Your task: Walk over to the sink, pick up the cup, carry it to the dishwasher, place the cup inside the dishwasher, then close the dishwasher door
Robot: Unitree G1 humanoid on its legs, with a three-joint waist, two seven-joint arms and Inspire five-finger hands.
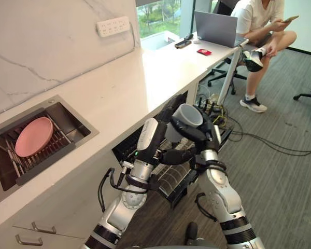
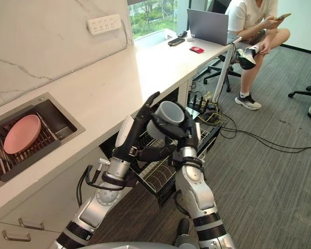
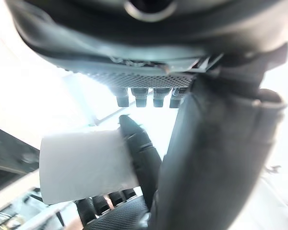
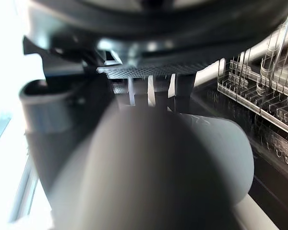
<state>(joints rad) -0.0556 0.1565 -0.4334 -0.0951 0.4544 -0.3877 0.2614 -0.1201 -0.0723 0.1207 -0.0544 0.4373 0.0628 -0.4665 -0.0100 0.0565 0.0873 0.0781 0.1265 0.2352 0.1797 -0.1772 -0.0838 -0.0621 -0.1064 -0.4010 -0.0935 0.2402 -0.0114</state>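
The right hand (image 2: 184,136) is curling round the grey plastic cup (image 2: 169,111) above the dishwasher's wire rack (image 2: 155,179); the left hand (image 2: 137,129) is spreading straight-fingered beside it.

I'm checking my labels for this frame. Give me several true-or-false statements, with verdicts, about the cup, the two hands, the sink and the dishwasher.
1. The right hand is curled round the grey cup. True.
2. The cup already sits in the dishwasher rack. False: it is held above the pulled-out rack.
3. A pink plate lies in the sink. True.
4. The left hand is clenched in a fist. False: its fingers are straight, beside the cup.
5. A person sits at the far end of the counter. True.
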